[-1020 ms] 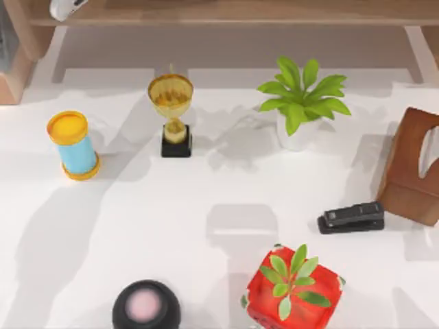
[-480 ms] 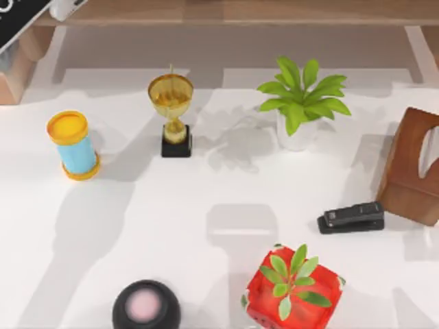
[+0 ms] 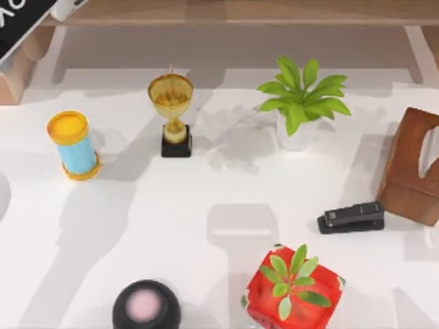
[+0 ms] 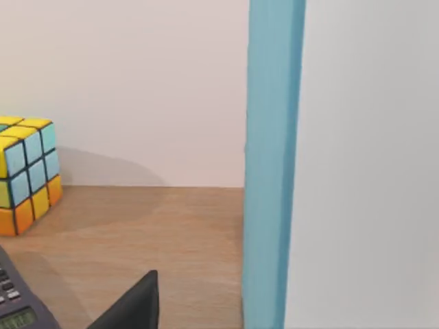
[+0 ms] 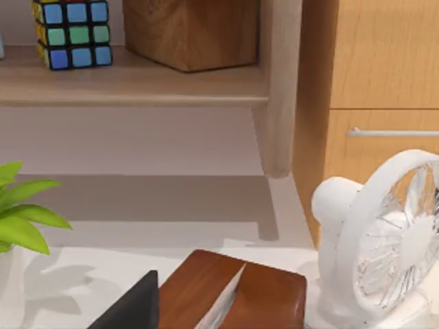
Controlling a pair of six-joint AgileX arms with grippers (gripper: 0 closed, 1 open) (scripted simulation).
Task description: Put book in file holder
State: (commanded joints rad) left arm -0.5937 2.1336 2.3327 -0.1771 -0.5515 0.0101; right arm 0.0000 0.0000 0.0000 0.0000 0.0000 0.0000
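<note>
Book (image 3: 20, 24) sits tilted over file holder (image 3: 15, 75), we judge for insertion; our fingers' state: can't tell.

White table (image 3: 206, 199) with trophy (image 3: 171, 115), stapler (image 3: 350, 217)

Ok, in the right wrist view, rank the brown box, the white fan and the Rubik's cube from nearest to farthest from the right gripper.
1. Brown box: on the table, just ahead of the right gripper.
2. White fan: beyond the box, by the cabinet.
3. Rubik's cube: up on the shelf, farthest.
</note>
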